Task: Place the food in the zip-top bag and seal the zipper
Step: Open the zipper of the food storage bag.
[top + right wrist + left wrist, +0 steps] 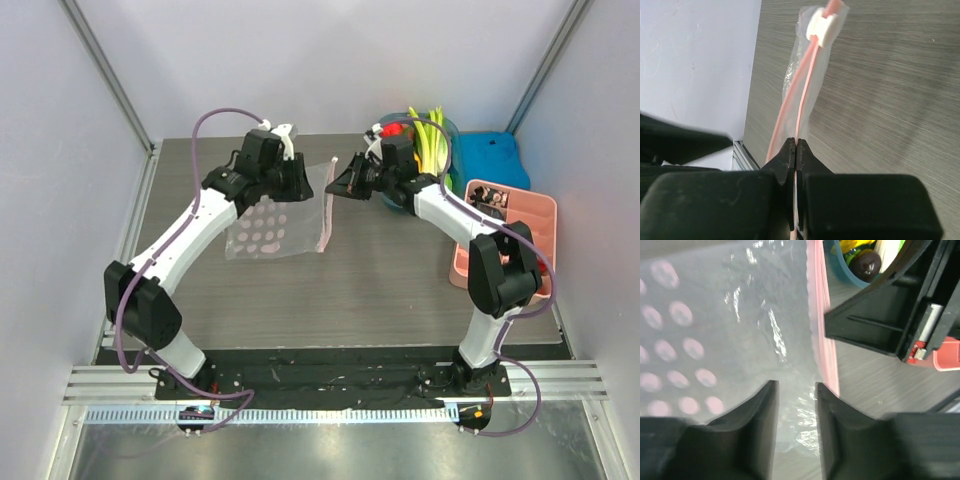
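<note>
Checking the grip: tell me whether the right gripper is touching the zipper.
Touching. The right wrist view shows the right gripper shut on the zipper, the pink strip running out from between its fingers.

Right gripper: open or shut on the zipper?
Shut on it. In the right wrist view the right gripper has its jaws pressed together with the pink zipper pinched between them.

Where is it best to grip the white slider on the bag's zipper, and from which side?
Probably pinch the white slider across its two broad faces, coming from the far end of the zipper, opposite the right tool that is shut on the strip. The slider is a small block astride the thin strip, standing proud of it.
</note>
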Available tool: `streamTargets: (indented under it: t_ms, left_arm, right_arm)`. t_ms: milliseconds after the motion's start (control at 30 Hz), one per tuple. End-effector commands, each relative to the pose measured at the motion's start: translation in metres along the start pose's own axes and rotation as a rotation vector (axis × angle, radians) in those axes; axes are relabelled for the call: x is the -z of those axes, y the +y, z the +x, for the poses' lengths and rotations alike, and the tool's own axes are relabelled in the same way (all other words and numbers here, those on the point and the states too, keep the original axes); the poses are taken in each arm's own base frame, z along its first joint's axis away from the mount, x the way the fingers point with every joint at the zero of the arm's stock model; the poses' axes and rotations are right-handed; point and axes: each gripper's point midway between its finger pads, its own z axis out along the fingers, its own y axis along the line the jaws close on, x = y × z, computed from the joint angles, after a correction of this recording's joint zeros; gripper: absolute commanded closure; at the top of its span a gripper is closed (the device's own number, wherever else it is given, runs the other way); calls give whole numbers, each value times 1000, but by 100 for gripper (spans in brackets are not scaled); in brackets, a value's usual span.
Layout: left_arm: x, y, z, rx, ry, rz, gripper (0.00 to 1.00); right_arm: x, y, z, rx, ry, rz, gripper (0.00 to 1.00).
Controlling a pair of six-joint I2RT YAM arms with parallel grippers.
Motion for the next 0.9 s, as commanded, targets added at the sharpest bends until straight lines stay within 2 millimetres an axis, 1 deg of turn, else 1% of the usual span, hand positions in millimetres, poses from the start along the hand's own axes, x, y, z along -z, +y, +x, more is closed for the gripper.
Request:
streamTargets:
  t_ms: [0,33,67,133,200,233,300,333,367,400,433,467,500,533,567,667,733,767,800,833,867]
  left_arm:
    - [16,-9,-15,-99,-14,-9,47]
    - [17,-13,-15,-111,-16,-4,44]
    - [19,-17,-17,-119,-25,2,37]
    - [24,-26,-21,-137,-42,22,34]
    - [28,-30,-24,-154,-55,26,32]
    - [27,-35,-21,-173,-50,29,29]
    - [28,-38,-21,-201,-54,8,29]
    - [26,-37,-18,-223,-41,-6,31]
    - [25,-40,-14,-239,-32,-10,32]
    - [24,-41,-14,-251,-31,-17,33]
    - [23,-32,-16,-269,-40,-84,37]
    - [19,-26,-9,-273,-6,-116,39]
    - [19,-23,-10,-272,-5,-136,41]
    - [18,-15,-11,-275,-9,-181,45]
    - [15,-9,-8,-288,9,-209,47]
    - [12,0,-8,-297,26,-251,49]
    - [11,4,-9,-273,29,-254,50]
    - [10,4,-9,-257,34,-240,52]
    - [11,4,-11,-222,26,-227,55]
    - [12,10,-15,-194,24,-223,67]
    - [13,12,-16,-180,22,-213,75]
  right_arm:
    - [22,45,-13,150,-52,-68,99]
    - [23,46,-12,159,-53,-67,99]
    - [25,48,-12,166,-56,-66,99]
    - [26,52,-9,176,-53,-71,99]
    - [28,58,-9,180,-59,-78,99]
    - [28,60,-10,180,-62,-83,99]
    - [31,68,-10,184,-69,-100,99]
    - [31,72,-8,186,-67,-108,99]
    - [32,74,-9,186,-72,-108,99]
    - [34,76,-10,189,-78,-110,99]
    - [35,78,-9,193,-80,-111,99]
    - [35,78,-8,190,-82,-106,99]
    - [37,79,-9,191,-86,-106,99]
    - [39,82,-9,198,-87,-115,99]
    - [39,83,-8,199,-83,-115,99]
    - [42,86,-4,213,-69,-121,99]
    - [43,84,-2,218,-60,-112,99]
    - [44,81,2,222,-43,-100,99]
    - [43,78,5,226,-31,-90,99]
    - [43,74,8,231,-17,-80,99]
    - [44,68,13,231,8,-57,99]
